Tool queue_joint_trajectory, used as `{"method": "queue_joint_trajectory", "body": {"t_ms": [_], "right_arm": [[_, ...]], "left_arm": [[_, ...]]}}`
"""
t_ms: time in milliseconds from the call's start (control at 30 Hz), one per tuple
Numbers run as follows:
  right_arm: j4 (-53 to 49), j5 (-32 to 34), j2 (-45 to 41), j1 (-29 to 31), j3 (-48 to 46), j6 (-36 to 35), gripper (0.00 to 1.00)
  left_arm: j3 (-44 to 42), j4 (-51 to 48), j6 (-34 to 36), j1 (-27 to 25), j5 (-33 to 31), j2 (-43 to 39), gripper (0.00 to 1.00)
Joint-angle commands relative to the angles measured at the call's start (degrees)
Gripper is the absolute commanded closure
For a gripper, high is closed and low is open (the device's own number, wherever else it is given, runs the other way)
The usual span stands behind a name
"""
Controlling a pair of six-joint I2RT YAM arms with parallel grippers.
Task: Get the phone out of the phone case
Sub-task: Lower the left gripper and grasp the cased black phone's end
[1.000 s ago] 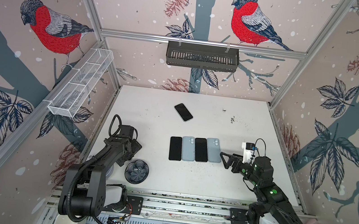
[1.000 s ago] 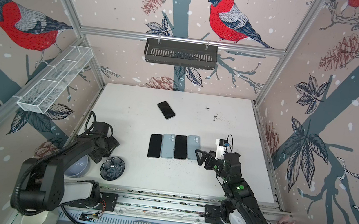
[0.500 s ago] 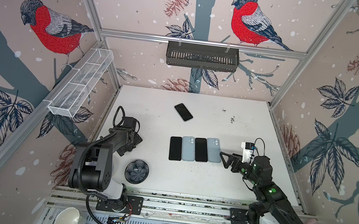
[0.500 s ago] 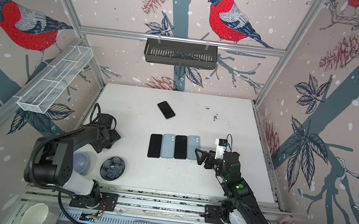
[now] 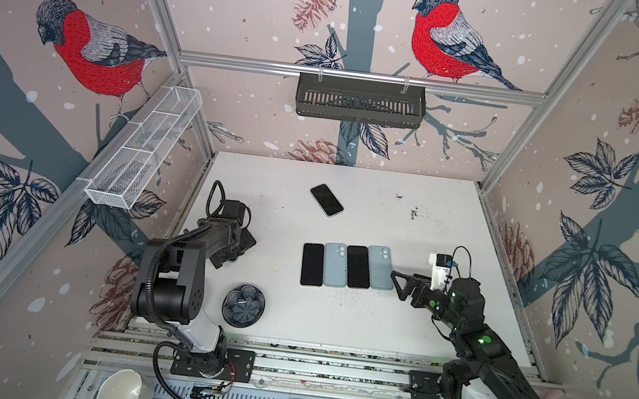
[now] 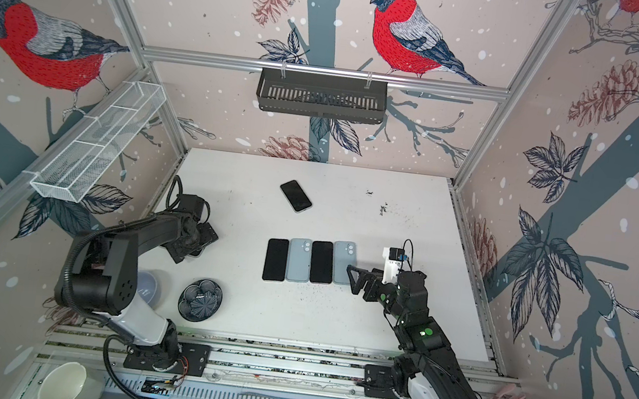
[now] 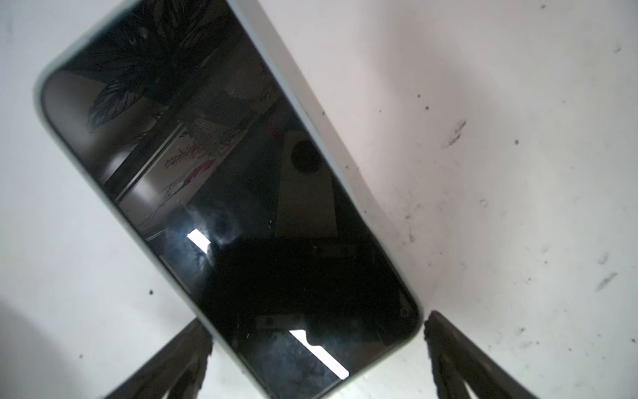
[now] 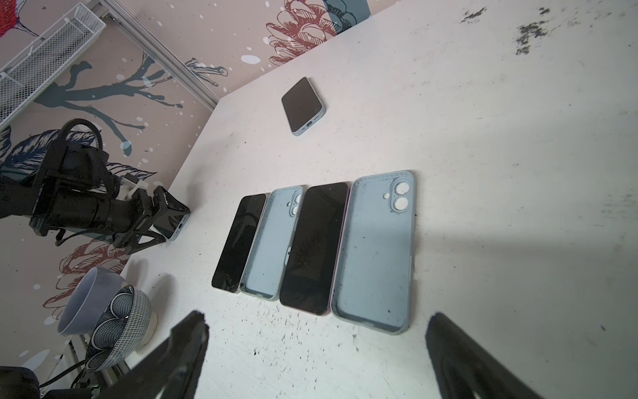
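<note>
Four items lie in a row mid-counter (image 5: 452, 226), edges touching or nearly so. From the left arm's side they run bare dark phone (image 5: 311, 264), empty pale-blue case (image 5: 336, 264), second bare phone (image 5: 358, 266), second empty case (image 5: 380, 267). Both cases lie open side up with the camera cut-outs showing. I read these as two finished extractions.

Work in hand: a cased phone (image 7: 224, 193) lies screen up, flat on the counter near its left edge, under the left end effector (image 7: 317, 338). Its pale case rim (image 7: 284, 69) wraps the glass all round, so nothing has been peeled yet. The fingers stand wide apart and straddle one short end of the phone. Whether either pad touches the rim, I cannot tell.

The right end effector (image 5: 398, 285) is spread wide and holds nothing. It hovers well above the counter, just beside the outer empty case.

A further phone (image 5: 326, 200) lies alone toward the back, angled, screen up. Its pale rim suggests it is still in a case.

Judgement: about halfway, with one phone being approached and one untouched.

Writing: no brand, logo or label can be read on any phone or case. The screens are dark and show only reflections of the wall pattern. A patterned dish (image 5: 243, 305) sits near the front edge, apart from the row.
</note>
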Motion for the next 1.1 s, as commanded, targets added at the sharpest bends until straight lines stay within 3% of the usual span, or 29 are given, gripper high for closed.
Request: {"method": "queue_joint_trajectory", "body": {"t_ms": [0, 467, 767, 1067], "right_arm": [[0.9, -1.0, -0.2, 0.0, 0.5, -0.4, 0.0], [-1.5, -1.6, -2.6, 0.0, 0.6, -0.8, 0.0], [-1.2, -2.0, -3.1, 0.0, 0.2, -0.9, 0.0], [-1.0, -2.0, -3.1, 0.1, 0.2, -0.9, 0.0]], "left_arm": [[1.7, -0.5, -1.5, 0.4, -0.2, 0.9, 0.04], [5.4, -4.0, -9.6, 2.1, 1.7, 5.7, 0.04], [6.1, -3.4, -10.9, 3.3, 3.9, 7.1, 0.04], [4.0, -1.0, -9.7, 3.4, 7.3, 6.7, 0.14]]}}
